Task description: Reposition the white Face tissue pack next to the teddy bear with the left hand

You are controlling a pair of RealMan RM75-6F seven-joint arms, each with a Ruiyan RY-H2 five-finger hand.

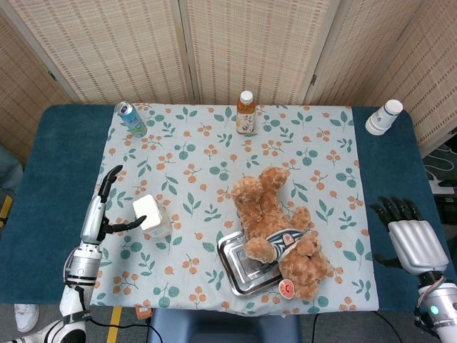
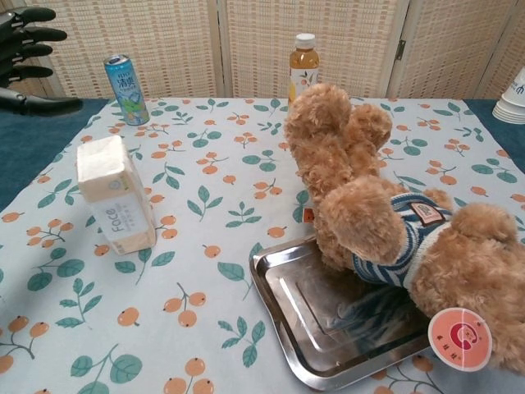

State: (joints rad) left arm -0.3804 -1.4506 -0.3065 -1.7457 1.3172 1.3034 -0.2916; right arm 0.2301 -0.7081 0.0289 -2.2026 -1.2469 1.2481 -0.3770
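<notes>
One tissue pack (image 1: 151, 216) upright, just beside released left robot hand (image 1: 100, 209) (fingers spread).

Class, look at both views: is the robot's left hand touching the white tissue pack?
Apart. In the chest view the left hand is raised near the top-left corner, with bare tablecloth between it and the tissue pack.

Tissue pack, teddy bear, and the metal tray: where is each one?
tissue pack (image 2: 116, 197), chest view, its printed front face
teddy bear (image 1: 265, 204), head view, its belly
metal tray (image 2: 316, 316), chest view, its bare floor
</notes>
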